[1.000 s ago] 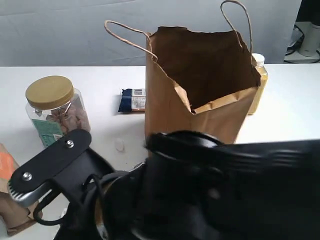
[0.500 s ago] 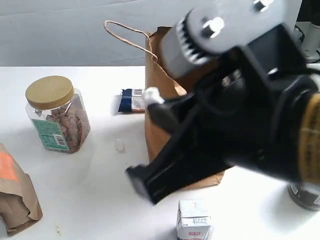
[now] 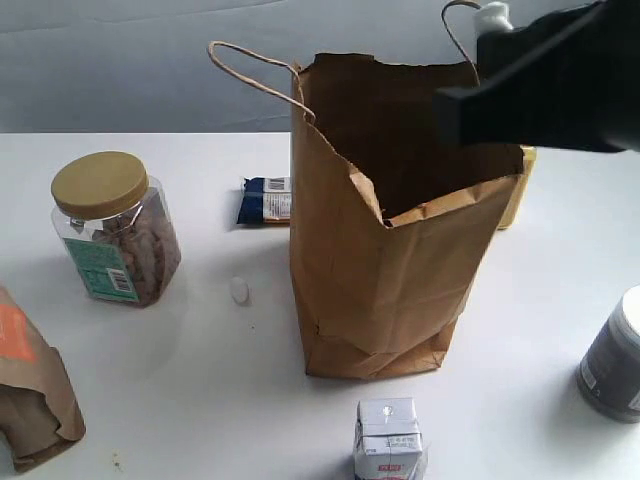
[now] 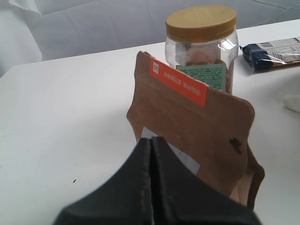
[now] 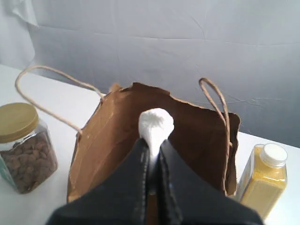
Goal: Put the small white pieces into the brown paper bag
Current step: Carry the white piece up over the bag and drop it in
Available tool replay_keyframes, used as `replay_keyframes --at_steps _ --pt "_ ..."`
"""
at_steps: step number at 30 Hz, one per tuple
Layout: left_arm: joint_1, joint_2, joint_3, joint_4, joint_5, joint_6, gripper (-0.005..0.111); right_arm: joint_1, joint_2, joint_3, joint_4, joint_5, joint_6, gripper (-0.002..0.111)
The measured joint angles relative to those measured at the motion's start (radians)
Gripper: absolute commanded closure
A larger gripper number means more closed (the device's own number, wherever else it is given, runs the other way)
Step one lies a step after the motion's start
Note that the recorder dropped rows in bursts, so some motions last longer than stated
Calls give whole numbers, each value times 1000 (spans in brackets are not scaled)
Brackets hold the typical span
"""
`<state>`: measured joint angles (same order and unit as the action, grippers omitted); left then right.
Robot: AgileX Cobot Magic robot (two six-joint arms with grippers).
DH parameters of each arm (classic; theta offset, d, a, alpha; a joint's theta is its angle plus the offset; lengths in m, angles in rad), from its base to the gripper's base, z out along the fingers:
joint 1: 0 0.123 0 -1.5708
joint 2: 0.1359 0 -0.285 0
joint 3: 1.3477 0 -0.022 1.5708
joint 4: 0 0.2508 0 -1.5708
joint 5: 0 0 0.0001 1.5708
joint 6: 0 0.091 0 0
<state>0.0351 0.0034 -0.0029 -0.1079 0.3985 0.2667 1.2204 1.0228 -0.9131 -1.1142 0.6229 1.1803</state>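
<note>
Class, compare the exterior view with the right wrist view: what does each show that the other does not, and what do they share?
Only the exterior view: a loose white piece on the table, the blue packet, the small carton, the brown pouch and a grey tub. Only the right wrist view: the white cap of the yellow bottle. Both: the brown paper bag, the gold-lidded jar, the yellow bottle and the right gripper with the held white piece.
</note>
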Motion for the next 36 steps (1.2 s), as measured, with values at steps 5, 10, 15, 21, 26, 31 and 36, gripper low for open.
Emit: replay_keyframes --at_steps 5,10,15,21,26,31,36 --pt "0 0 0 0 0 0 107 -154 31 0 56 -154 -26 108" --pt "0 0 0 0 0 0 107 -253 147 0 208 -259 -139 108" --pt "0 0 0 0 0 0 107 -272 256 0 295 -320 -207 91" --pt "0 0 0 0 0 0 107 -272 295 2 303 -340 -214 65" --pt "0 0 0 0 0 0 107 -272 295 2 303 -342 -216 64" --pt "0 0 0 0 0 0 107 -272 290 2 303 -342 -216 67" --pt "0 0 0 0 0 0 107 -272 169 2 326 -324 -218 108"
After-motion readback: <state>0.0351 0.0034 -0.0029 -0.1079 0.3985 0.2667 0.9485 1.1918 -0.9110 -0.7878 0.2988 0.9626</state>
